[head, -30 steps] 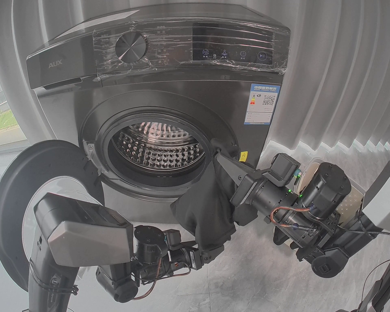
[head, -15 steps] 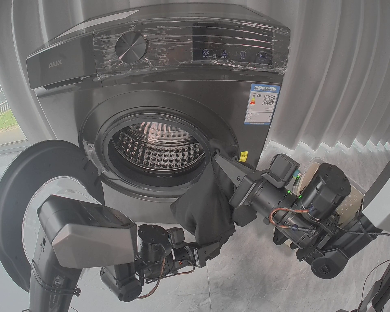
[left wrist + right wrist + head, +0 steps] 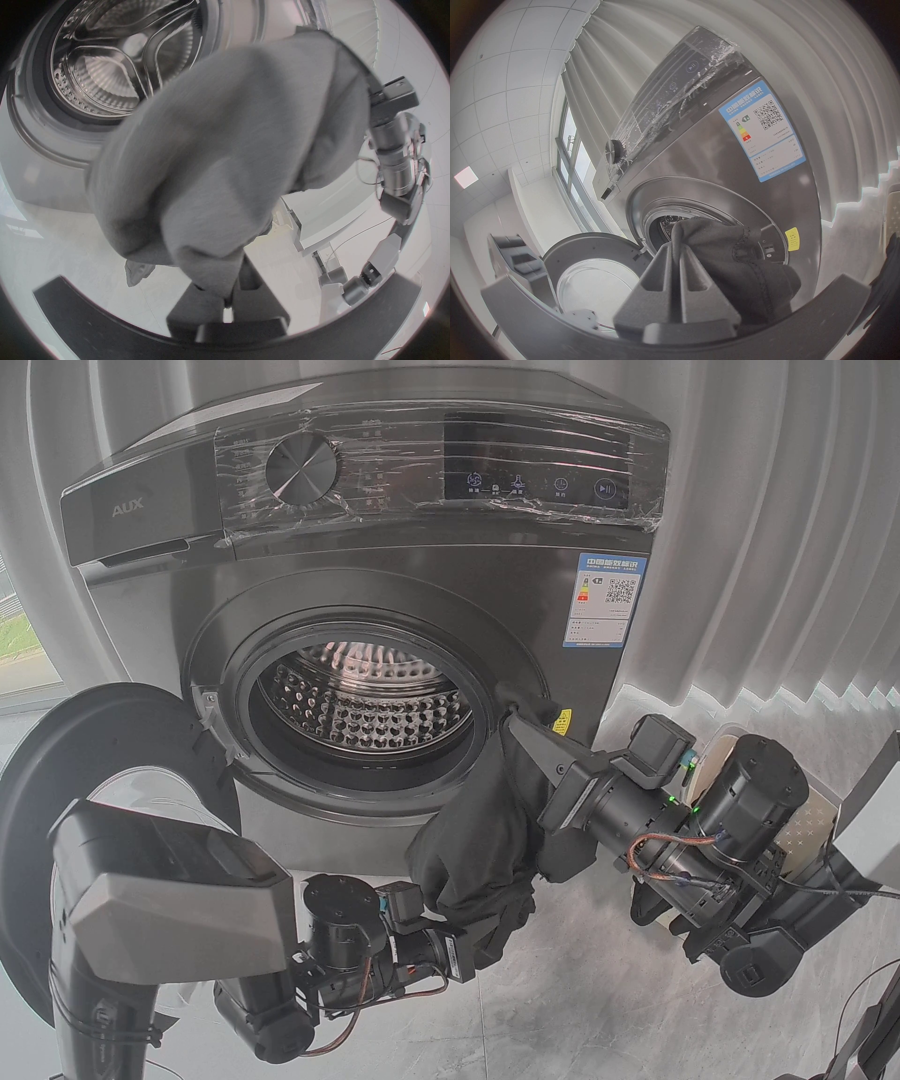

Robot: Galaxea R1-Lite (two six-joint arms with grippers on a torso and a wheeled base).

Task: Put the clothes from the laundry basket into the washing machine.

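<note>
Dark garment (image 3: 473, 838) hangs in front of the washing machine (image 3: 394, 576), outside the drum (image 3: 366, 702), against the lower right part of the door opening.

Right hand (image 3: 514, 718): fingers together, clamped on the garment's top edge, tip just beside the opening's right rim.

Left hand (image 3: 495, 932): lower down, fingers pinched shut on the garment's bottom hem, above the tiled floor (image 3: 581, 997).

Cloth is bunched and slack between the two hands. Round door (image 3: 94, 763) stands swung open at the left.
</note>
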